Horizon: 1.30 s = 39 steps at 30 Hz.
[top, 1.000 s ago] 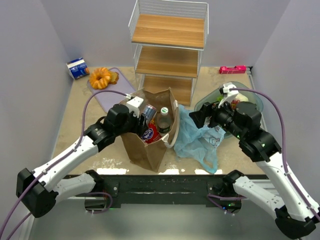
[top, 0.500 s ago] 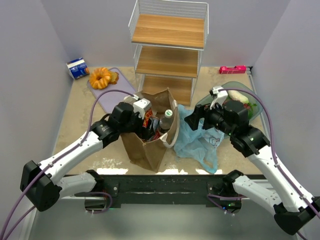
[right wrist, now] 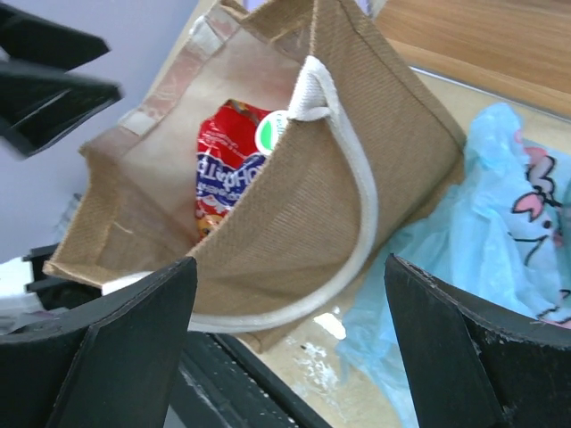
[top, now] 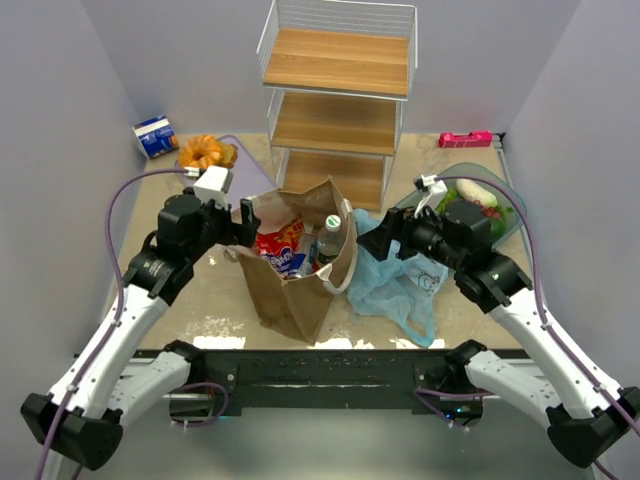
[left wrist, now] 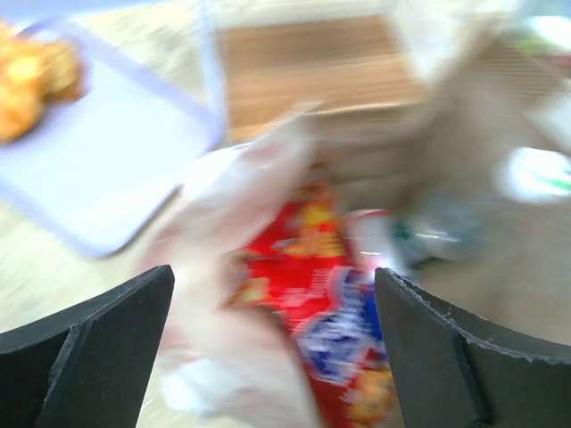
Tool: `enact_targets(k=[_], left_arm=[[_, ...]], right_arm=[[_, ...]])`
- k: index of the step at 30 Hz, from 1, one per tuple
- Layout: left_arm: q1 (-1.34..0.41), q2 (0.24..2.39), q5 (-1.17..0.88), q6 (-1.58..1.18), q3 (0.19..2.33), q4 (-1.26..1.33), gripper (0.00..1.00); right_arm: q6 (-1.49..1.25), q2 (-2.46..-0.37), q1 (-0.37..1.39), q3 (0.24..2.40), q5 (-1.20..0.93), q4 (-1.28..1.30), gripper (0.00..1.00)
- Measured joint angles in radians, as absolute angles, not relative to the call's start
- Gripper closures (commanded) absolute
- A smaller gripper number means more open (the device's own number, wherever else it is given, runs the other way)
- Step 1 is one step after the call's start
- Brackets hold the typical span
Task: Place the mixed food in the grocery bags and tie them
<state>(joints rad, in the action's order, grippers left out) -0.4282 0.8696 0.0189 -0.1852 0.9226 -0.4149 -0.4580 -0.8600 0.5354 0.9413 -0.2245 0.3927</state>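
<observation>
The brown paper bag (top: 300, 285) stands open at mid-table with a red snack packet (top: 280, 246) and a clear bottle (top: 328, 238) inside. My left gripper (top: 245, 217) hovers open just left of the bag's mouth, holding nothing. Its wrist view is blurred, with the packet (left wrist: 312, 294) beyond the wide jaws (left wrist: 272, 357). My right gripper (top: 373, 232) is open beside the bag's right wall, above the light-blue plastic bag (top: 400, 285). Its wrist view shows the bag's white handle (right wrist: 361, 223), the packet (right wrist: 223, 169) and the blue bag (right wrist: 486, 241) beyond the jaws (right wrist: 290, 357).
A green bowl (top: 510, 222) at the right holds a pale oblong fruit (top: 478, 192) and other fruit. A wire shelf rack (top: 335, 100) stands behind the bags. An orange pastry (top: 203, 152), a lavender tray (left wrist: 116, 160), a blue-white carton (top: 155, 137) and a pink object (top: 465, 139) are at the back.
My left gripper has pulled out of the brown bag to the left and opened wide, and the red packet stays in the bag. My right gripper has moved slightly left.
</observation>
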Motion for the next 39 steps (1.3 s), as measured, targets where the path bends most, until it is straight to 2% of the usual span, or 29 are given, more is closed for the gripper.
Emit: enact_targets(k=[4,19,25,29,30,32,33,34,35,36,37,39], left_arm=[[-0.305,0.927,0.015,-0.18,0.869,-0.433,0.0],[-0.277,0.954,0.027,-0.18,0.767,-0.378,0.0],[-0.271,0.93,0.091,-0.182,0.754,-0.39,0.0],[-0.24,0.932,0.042,-0.191,0.745,-0.381,0.08],[-0.229,0.939,0.014,-0.195,0.739,-0.375,0.11],[-0.213,0.955,-0.054,-0.204,0.719,-0.358,0.31],[-0.208,0.961,-0.085,-0.214,0.71,-0.351,0.45],[-0.202,0.966,-0.117,-0.225,0.698,-0.339,0.69],[-0.195,0.969,-0.16,-0.231,0.684,-0.326,0.82],[-0.191,0.969,-0.187,-0.244,0.675,-0.315,0.94],[-0.188,0.967,-0.213,-0.247,0.669,-0.306,1.0],[-0.186,0.96,-0.256,-0.25,0.667,-0.295,1.0]], right_arm=[[-0.498,-0.884,0.542,0.941,-0.25,0.347,0.09],[-0.537,-1.087,0.748,0.947,-0.126,0.289,0.16],[-0.543,-1.092,0.749,0.95,-0.07,0.284,0.28],[-0.543,-1.092,0.752,0.95,-0.028,0.292,0.37],[-0.542,-1.092,0.752,0.95,-0.013,0.294,0.43],[-0.54,-1.092,0.752,0.95,0.008,0.299,0.53],[-0.54,-1.092,0.752,0.95,0.016,0.303,0.69],[-0.542,-1.092,0.752,0.95,0.022,0.306,0.78],[-0.537,-1.093,0.752,0.95,0.025,0.308,0.86],[-0.535,-1.093,0.752,0.95,0.028,0.311,0.98],[-0.533,-1.093,0.752,0.95,0.029,0.318,1.0],[-0.524,-1.101,0.752,0.96,0.031,0.34,1.0]])
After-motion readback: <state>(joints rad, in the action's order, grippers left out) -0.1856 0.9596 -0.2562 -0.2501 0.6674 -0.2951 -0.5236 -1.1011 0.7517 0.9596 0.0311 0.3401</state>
